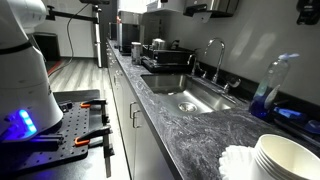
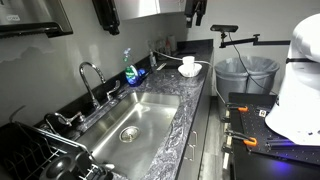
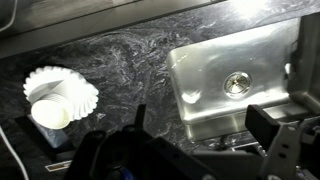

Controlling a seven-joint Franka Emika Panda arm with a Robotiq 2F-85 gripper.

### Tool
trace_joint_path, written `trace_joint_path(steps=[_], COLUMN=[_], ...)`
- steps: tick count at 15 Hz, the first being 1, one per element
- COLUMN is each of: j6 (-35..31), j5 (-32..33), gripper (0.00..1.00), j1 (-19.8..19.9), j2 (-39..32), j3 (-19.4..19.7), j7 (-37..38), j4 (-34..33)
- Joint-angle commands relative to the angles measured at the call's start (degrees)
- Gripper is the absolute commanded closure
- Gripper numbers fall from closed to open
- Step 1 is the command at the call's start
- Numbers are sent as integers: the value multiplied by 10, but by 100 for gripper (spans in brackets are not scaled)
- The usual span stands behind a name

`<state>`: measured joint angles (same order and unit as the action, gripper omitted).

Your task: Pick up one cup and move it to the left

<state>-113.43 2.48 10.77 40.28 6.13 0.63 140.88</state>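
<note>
In an exterior view, at the lower right corner of a grey marbled surface [image 1: 190, 135]: a cup stack [image 1: 285, 155] of layered white rims beside ruffled paper filters [image 1: 240, 162], too cropped to tell the top one from the rest. Beyond them a blue bottle [image 1: 268, 90], then a sink [image 1: 195, 100]. No sure sight of the tool there. In an exterior view from the opposite end, past the sink [image 2: 140, 110] and faucet [image 2: 90, 80]: the cup [image 2: 188, 65], small and white, upright on the filters near the far end of the surface. Dark shapes hanging at the top edge, one of them the tool. In the wrist view, looking down: the cup [image 3: 50, 113] mouth-up on the filters [image 3: 65, 85], well left of the sink [image 3: 235, 80]; cannot tell whether alone or nested on others. At the bottom edge, the tool [image 3: 185, 145], seemingly spread wide, with bare surface and the sink's edge between the jaws. Lies well apart from the cup: up-frame and far to the left, none of it between the fingers. Long axis vertical, pointing at the camera, so likely calls for sideways travel toward the filters, then a descent around the wall. Only one arm, so no choice of nearer side.
</note>
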Motion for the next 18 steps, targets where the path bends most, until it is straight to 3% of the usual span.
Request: trace_joint_path(steps=[1,11,18], j6=[-55,-53,-159], j5=[40,38,49], gripper=[0,0,0], j1=[34,36,72], j2=[-32,-43,-141], j3=[18,34,65], j7=[23,11,39], j4=[7,3,-12])
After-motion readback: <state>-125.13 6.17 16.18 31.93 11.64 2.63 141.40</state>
